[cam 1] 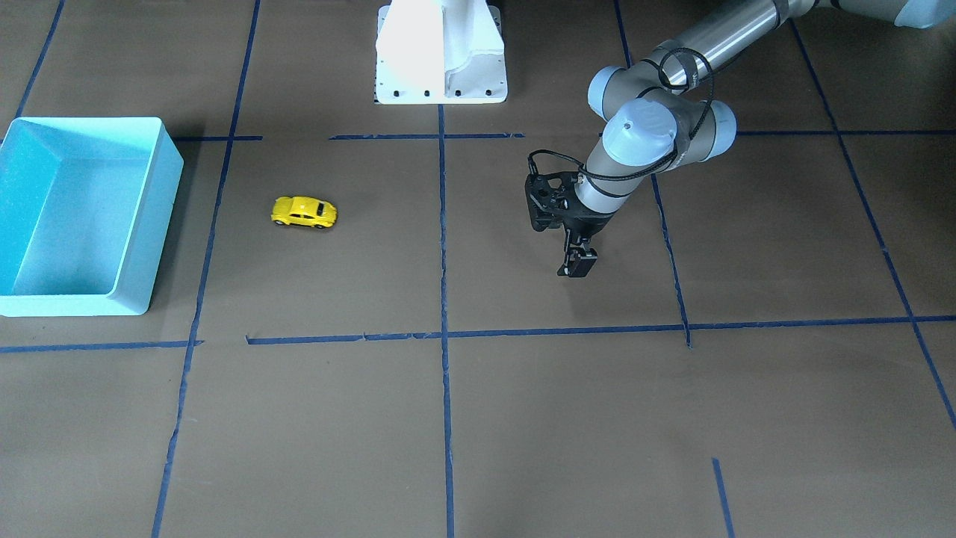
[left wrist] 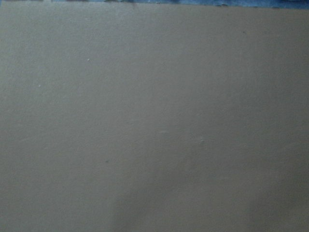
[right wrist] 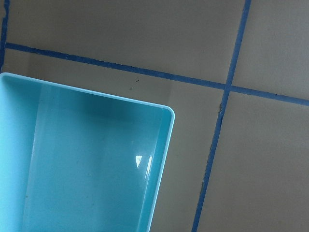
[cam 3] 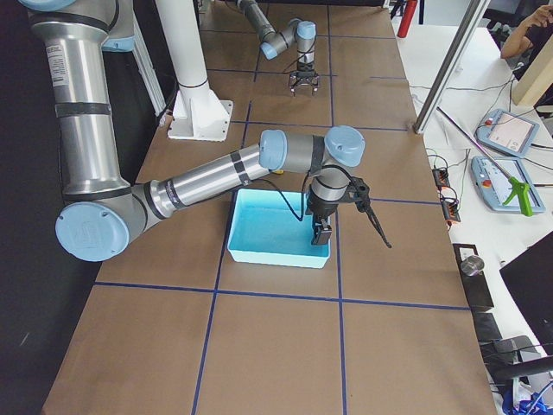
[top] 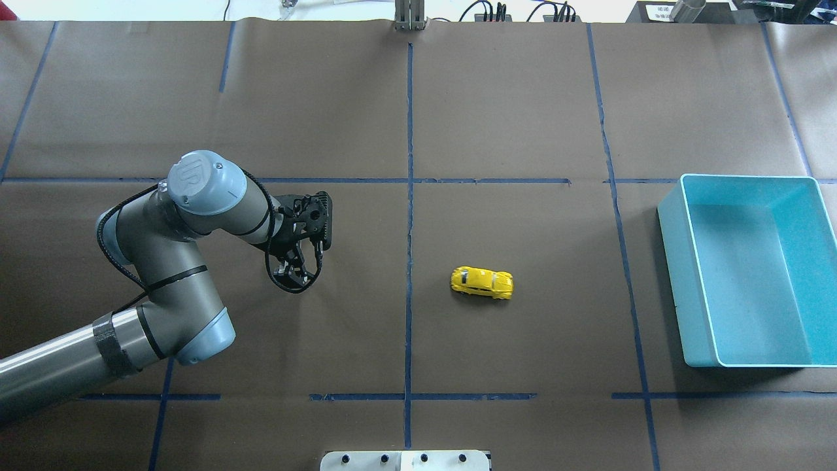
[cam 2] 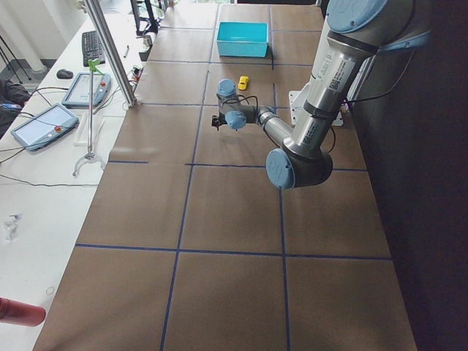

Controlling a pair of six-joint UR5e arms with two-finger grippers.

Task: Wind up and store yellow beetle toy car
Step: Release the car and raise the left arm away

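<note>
- The yellow beetle toy car (top: 482, 282) stood on its wheels on the brown-papered table (top: 523, 98), in the robot's right half. It lay lengthwise along the table, and nothing touched it.
- It sat between the centre blue tape line (top: 409, 229) and the light blue bin (top: 671, 275), nearer the line and apart from both.
- The bin stood upright with its open side up, near the table's right end. The right wrist-mounted view looked down on one of its corners and on a crossing of tape lines just beside it.
- The left gripper (top: 292, 280) hung over bare paper on the other side of the centre line, well apart from the car and pointing down at the table.
- In the overhead view its fingers stood apart with nothing between them. In the front-facing view they overlapped, so the gap could not be read there.
- The left arm (top: 163, 261) came in from the table's left, bent at the elbow, with a black cable looped around its wrist.
- The left wrist-mounted view gave only blurred brown paper and a strip of blue tape along its top edge.
- The right gripper (cam 3: 350, 229) showed only from the camera at the table's right end, where it hung above one end of the bin on the right arm (cam 3: 207, 177). From that view it could not be told how far it was open, but it held nothing.
- The robot's white base (cam 1: 441, 52) stood at the robot's edge of the table, on the centre line.
</note>
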